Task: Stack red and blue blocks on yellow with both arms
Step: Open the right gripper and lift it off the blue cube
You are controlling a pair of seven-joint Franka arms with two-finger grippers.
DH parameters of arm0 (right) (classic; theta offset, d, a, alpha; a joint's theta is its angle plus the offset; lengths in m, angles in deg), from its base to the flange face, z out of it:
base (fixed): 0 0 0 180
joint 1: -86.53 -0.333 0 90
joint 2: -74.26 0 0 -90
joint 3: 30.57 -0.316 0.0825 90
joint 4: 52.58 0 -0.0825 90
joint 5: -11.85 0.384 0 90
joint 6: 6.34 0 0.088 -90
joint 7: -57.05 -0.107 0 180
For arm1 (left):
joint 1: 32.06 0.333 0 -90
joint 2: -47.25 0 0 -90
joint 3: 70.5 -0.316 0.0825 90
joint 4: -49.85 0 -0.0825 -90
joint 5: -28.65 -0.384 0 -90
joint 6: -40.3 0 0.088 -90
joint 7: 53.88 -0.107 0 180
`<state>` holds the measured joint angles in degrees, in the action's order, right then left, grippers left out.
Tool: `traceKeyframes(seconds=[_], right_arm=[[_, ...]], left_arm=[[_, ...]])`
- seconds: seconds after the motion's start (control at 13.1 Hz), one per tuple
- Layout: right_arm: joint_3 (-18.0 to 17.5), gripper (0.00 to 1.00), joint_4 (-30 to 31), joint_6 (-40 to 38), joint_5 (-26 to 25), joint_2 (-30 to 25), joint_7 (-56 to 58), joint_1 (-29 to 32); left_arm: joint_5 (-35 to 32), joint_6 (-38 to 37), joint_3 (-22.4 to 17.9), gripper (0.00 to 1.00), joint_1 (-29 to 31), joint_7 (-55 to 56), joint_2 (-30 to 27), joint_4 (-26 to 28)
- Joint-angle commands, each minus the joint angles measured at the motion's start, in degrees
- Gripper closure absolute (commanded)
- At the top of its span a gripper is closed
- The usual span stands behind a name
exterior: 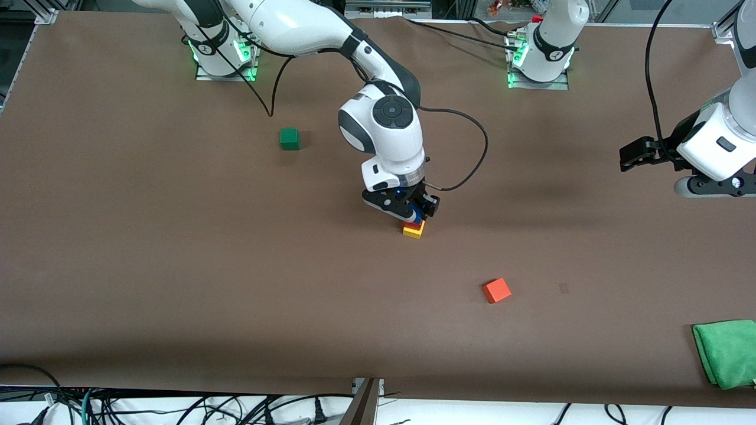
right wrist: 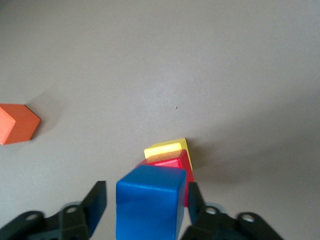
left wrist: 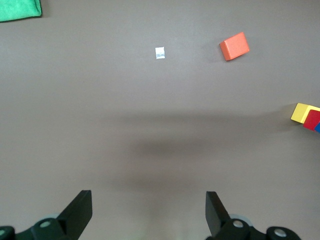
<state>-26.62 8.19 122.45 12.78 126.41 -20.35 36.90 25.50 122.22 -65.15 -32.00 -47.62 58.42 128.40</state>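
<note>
Orange cube [exterior: 497,290] at stack's 4 o'clock. Right gripper [exterior: 415,215], jaws slightly parted around blue [right wrist: 149,202] atop red [right wrist: 172,163] and yellow [right wrist: 165,148]: lift straight up. Left gripper [left wrist: 149,212] waits, wide open, empty.

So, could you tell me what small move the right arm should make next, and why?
Probably lift the right hand straight up. The blue block already sits over the red block on the yellow block, and the fingers appear spread beside it, so the stack looks finished. A vertical retreat avoids nudging it. The left hand waits open near the left arm's end of the table.
</note>
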Motion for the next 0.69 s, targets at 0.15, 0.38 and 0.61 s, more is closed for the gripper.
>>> traceKeyframes(seconds=[0.15, 0.38, 0.61], right_arm=[[0.53, 0.0, -2.5, -2.3, -0.5, 0.5, -0.65, 0.4], [-0.35, 0.0, -6.45, -11.78, -0.06, -3.18, 1.62, 4.86], [-0.27, 0.0, -6.19, -18.99, 2.04, -9.33, 12.07, 11.45]], left_arm=[[0.68, 0.17, 0.01, 0.0, 0.38, -1.17, 0.07, -0.32], [0.51, 0.17, 0.01, 0.0, 0.29, -1.08, 0.07, -0.67], [0.51, 0.08, 0.01, 0.0, 0.29, -1.17, 0.16, -1.2]])
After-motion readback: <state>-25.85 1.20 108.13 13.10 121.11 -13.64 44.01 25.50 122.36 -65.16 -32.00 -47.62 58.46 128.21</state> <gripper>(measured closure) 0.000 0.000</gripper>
